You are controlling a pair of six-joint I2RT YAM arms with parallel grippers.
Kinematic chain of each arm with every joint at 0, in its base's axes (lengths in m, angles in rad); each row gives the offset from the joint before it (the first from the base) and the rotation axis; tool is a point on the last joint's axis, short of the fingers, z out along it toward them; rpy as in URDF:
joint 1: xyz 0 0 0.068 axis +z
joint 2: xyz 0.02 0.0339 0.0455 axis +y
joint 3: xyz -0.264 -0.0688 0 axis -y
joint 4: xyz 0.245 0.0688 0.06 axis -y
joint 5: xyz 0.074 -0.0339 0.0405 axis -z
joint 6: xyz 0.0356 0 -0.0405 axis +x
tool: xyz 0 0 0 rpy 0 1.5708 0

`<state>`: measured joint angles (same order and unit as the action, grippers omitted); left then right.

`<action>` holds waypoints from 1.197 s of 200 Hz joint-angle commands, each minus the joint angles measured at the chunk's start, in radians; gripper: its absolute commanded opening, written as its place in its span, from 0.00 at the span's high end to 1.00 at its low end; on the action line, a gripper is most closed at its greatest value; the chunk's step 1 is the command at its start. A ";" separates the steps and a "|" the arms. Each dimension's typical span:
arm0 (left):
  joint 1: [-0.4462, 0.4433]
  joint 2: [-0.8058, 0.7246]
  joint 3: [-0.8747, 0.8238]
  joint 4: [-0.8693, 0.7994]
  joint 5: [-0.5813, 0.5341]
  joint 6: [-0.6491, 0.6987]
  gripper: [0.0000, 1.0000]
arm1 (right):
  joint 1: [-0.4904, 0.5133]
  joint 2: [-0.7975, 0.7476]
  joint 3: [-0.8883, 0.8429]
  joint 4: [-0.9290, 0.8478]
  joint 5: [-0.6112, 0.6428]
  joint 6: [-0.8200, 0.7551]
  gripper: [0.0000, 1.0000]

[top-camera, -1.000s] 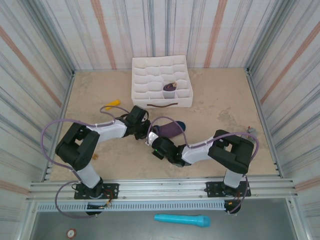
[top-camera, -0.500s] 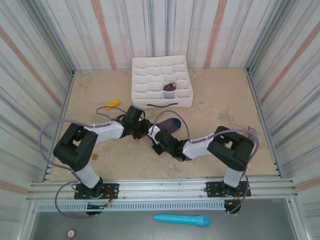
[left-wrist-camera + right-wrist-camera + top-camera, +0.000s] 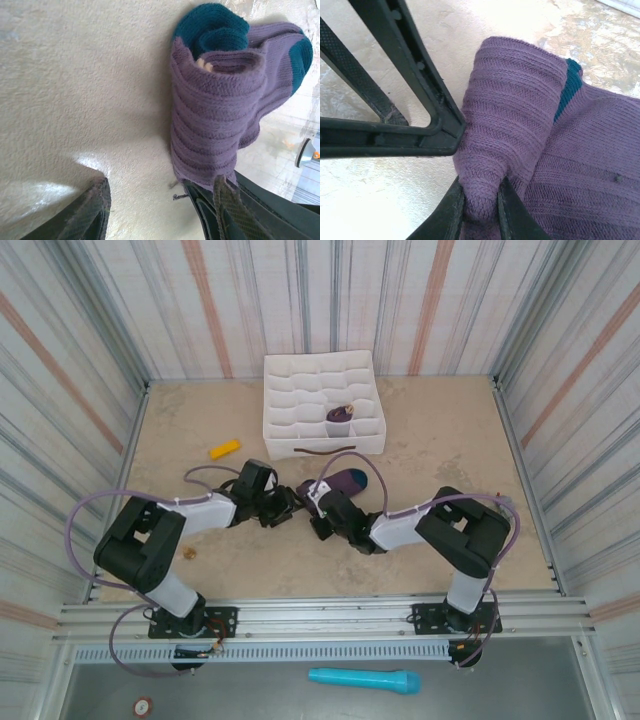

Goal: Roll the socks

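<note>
The beige tabletop carries a white compartment box at the far middle, and a small purple bundle sits in one cell on the box's near right side. Both arms reach in low towards the middle. The left arm comes from the near left and the right arm from the near right, so their tips almost meet just near of the box.

The socks lie on the tabletop between the box and the right arm's tip, as a folded purple heap with a dark teal end pointing right. In the left wrist view the socks show ribbed purple folds with teal at the far end and teal on the right edge.

The left claw stands open just left of the socks. Its fingers are spread, and the heap's near end lies beside the right one. The right claw is closed, pinching a fold of the purple socks, with the left claw's black fingers right beside that fold.

A yellow marker lies well to the left, apart from everything.
</note>
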<state>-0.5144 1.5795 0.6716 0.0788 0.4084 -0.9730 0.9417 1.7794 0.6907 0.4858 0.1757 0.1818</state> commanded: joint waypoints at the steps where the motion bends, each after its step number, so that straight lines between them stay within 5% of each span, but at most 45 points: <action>1: 0.007 -0.019 -0.031 -0.053 0.000 -0.007 0.43 | -0.066 0.050 -0.094 -0.209 -0.138 0.074 1.00; 89: 0.006 -0.021 -0.009 -0.068 -0.007 0.000 0.43 | -0.400 0.112 -0.134 -0.028 -0.795 0.313 1.00; 168: -0.023 -0.005 0.020 -0.051 -0.026 0.011 0.43 | -0.562 0.216 -0.064 -0.151 -0.975 0.488 1.00; 239: -0.080 0.047 0.100 -0.011 -0.067 0.040 0.42 | -0.612 0.205 0.003 -0.339 -0.935 0.600 1.00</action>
<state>-0.5827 1.6115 0.7368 0.0578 0.3805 -0.9649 0.3378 1.9480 0.7265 0.4824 -0.9215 0.7258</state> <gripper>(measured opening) 0.575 0.158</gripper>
